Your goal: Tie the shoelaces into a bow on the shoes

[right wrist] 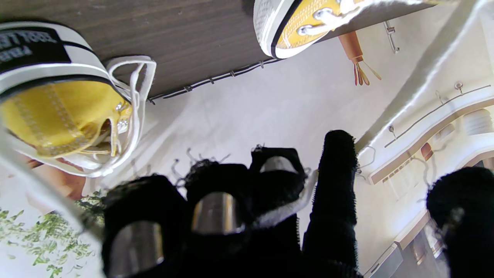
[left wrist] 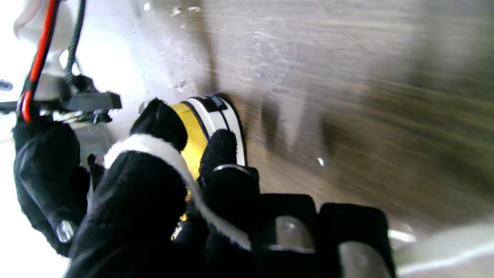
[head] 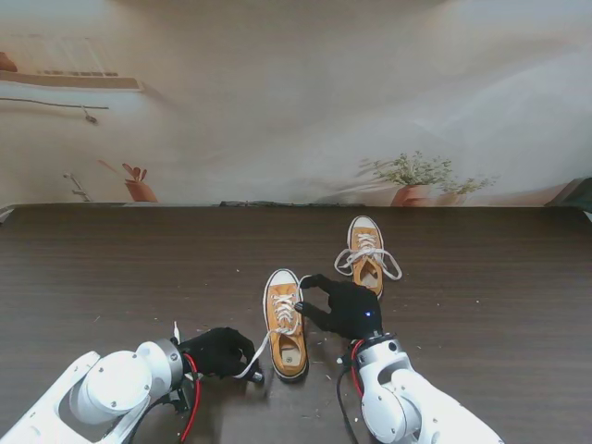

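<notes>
Bench [head: 102, 277]: dark wood-grain top.
Near mustard canvas sneaker [head: 287, 326]: near-edge middle, long axis running away from me, between both hands.
Left hand [head: 220, 351]: clenched on white flat lace [head: 257, 356], beside heel.
Right hand [head: 347, 308]: lace across curled fingers [right wrist: 216, 208], grip unconfirmed.

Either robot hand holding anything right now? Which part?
Both hold lace of the nearer shoe. Left robot hand pinches one white lace between its fingers; right robot hand has the other lace strand across its fingers.
</notes>
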Action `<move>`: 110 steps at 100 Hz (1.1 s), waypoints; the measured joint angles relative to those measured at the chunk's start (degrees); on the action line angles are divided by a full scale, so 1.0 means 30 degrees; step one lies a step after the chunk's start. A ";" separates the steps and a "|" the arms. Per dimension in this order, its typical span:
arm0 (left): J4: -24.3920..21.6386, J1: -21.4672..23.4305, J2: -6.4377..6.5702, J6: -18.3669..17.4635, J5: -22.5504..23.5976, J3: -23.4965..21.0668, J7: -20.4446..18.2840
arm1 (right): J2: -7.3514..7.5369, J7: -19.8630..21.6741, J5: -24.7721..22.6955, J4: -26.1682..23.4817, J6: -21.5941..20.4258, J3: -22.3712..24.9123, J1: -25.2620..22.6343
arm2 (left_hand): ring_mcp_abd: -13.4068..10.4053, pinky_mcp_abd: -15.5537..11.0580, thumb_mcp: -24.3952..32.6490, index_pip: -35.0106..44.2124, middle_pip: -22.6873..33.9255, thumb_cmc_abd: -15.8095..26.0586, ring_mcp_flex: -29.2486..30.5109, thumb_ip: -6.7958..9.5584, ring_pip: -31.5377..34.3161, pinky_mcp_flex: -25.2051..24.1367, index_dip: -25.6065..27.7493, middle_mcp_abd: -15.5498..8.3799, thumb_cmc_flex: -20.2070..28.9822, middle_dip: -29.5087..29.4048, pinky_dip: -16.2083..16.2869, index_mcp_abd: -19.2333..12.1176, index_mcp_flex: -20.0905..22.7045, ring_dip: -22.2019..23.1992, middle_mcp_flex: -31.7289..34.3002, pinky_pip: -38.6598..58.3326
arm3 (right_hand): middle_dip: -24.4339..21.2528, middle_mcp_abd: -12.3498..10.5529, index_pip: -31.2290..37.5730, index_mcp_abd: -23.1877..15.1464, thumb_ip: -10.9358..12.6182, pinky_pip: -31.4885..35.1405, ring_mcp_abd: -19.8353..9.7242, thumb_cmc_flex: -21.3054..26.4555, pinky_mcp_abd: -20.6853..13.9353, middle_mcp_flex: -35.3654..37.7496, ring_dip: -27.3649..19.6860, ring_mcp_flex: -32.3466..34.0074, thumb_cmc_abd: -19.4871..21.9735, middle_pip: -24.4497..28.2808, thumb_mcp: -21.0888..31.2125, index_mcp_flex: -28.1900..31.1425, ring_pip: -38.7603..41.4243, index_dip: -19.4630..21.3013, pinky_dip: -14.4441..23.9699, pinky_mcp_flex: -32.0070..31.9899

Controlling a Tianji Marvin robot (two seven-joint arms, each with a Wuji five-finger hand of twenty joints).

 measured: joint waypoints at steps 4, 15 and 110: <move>0.0603 -0.0242 -0.0086 0.0024 -0.1457 0.0185 0.0157 | -0.0005 -0.0070 0.0044 0.0056 -0.0001 -0.0054 0.0034 | 0.0043 0.0000 0.0000 -0.0064 -0.0012 0.0000 0.0000 0.0000 -0.0024 -0.0002 0.0000 0.0041 -0.0012 0.0000 -0.0042 0.0000 0.0005 -0.0001 0.0000 0.0000 | 0.0000 0.0000 0.0000 0.0000 0.0000 0.0000 0.0000 0.0000 0.0000 0.0000 0.0003 0.0000 0.0000 0.0000 0.0000 0.0000 0.0003 0.0000 0.0000 0.0000; 0.2204 -0.0862 -0.0336 0.0021 -0.5645 0.0325 -0.0865 | -0.0063 -0.0337 0.0288 0.0214 -0.0107 -0.0062 0.0043 | 0.0097 0.0003 -0.0001 -0.0127 -0.0047 0.0000 -0.0004 -0.0001 -0.0085 -0.0009 -0.0295 0.0090 -0.0037 0.0000 -0.0194 0.0000 0.0270 -0.0006 0.0000 0.0000 | 0.0000 0.0001 0.0000 0.0000 0.0000 0.0000 0.0004 0.0000 0.0000 0.0000 0.0007 0.0000 0.0000 0.0000 0.0000 0.0000 0.0003 0.0000 0.0000 0.0000; 0.2576 0.1815 -0.2071 -0.8042 -0.9588 0.0614 0.5856 | -0.0529 -0.0810 0.2546 0.0809 -0.1791 0.0386 -0.0196 | 0.0474 0.0290 -0.0182 -0.1250 -0.0711 0.1464 -0.0154 -0.0002 -0.0635 -0.0062 -0.2267 0.0477 0.0202 0.0723 -0.1566 0.0000 0.0484 -0.0230 -0.0340 0.0004 | 0.0002 0.0003 0.0000 0.0000 0.0000 0.0001 0.0012 0.0351 0.0004 0.0000 0.0018 0.0000 -0.1063 -0.0001 0.0111 0.0000 0.0003 0.0001 0.0006 0.0000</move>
